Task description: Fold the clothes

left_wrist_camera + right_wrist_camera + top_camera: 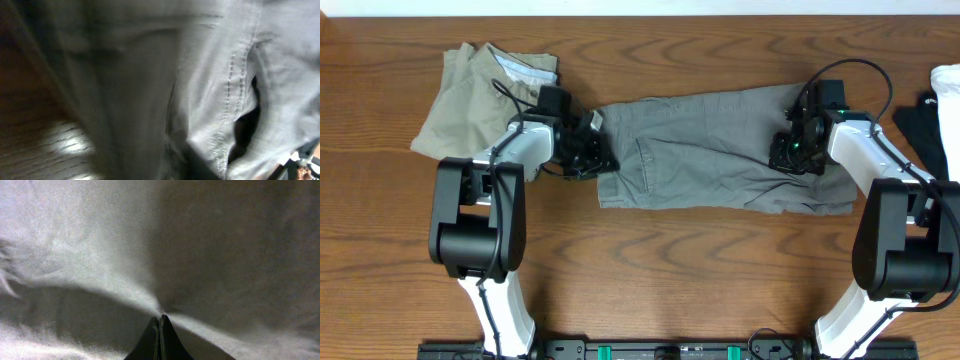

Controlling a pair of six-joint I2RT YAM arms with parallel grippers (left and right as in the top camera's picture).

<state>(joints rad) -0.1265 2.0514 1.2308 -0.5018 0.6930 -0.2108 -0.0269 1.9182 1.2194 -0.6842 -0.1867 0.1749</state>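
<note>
Two claws on one garment! The right claw (pixel 160 321) is pinched tight, grey cloth puckering into its tips. The left claw (pixel 588 152) sits at the opposite edge; whether it grips, I cannot tell. Between them the grey shorts (pixel 710 150) lie spread flat on the desk (pixel 670 270), with stitched seams and a pocket showing. Beyond the left claw lies one crumpled khaki pair (pixel 470 95). Two pairs total.

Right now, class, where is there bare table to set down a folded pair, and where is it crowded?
Free: the table strip between the arm bases, in front of the grey shorts; the strip behind them. Crowded: khaki shorts at left, black cloth and white cloth at right.
</note>
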